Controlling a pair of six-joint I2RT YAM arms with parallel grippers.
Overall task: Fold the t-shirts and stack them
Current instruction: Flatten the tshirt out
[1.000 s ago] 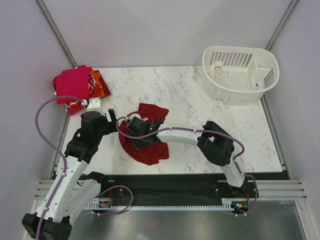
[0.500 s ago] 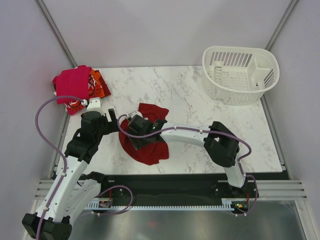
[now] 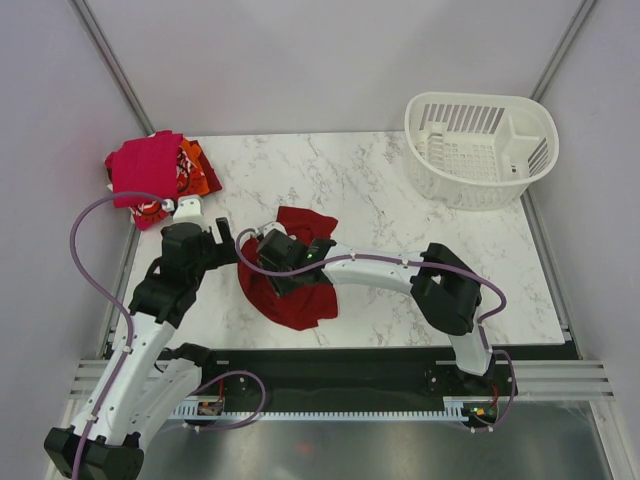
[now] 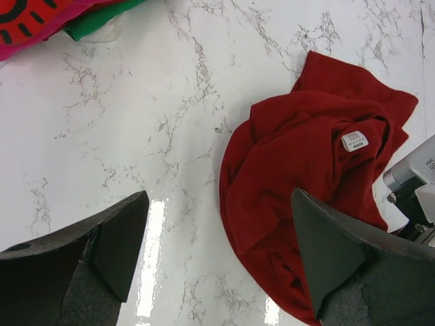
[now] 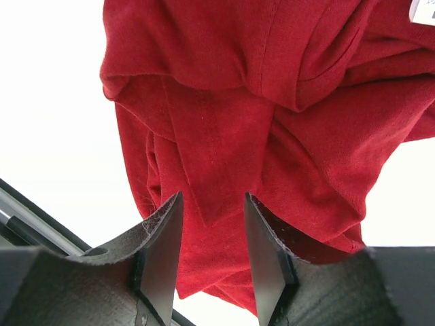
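A plain dark red t-shirt (image 3: 300, 295) lies crumpled on the marble table (image 3: 400, 190), its white neck label (image 4: 354, 140) facing up. My right gripper (image 3: 270, 268) is over the shirt's left half. Its jaws (image 5: 213, 198) stand a little apart, pointing down at a fold of the red cloth (image 5: 272, 102), which shows in the gap between them. My left gripper (image 3: 225, 232) hovers just left of the shirt, wide open (image 4: 219, 197) over bare marble, with the shirt's edge (image 4: 299, 170) under its right finger. More t-shirts, magenta-pink (image 3: 145, 170) and orange (image 3: 197, 168), are piled at the table's far left corner.
A white slotted basket (image 3: 480, 140) stands at the far right corner. The pile's edge (image 4: 41, 13) shows at the top left of the left wrist view. The right arm's wrist housing (image 4: 414, 173) sits at the right edge of that view.
The right arm has risen slightly over the dark red shirt. The left arm and the shirt pile have not moved.
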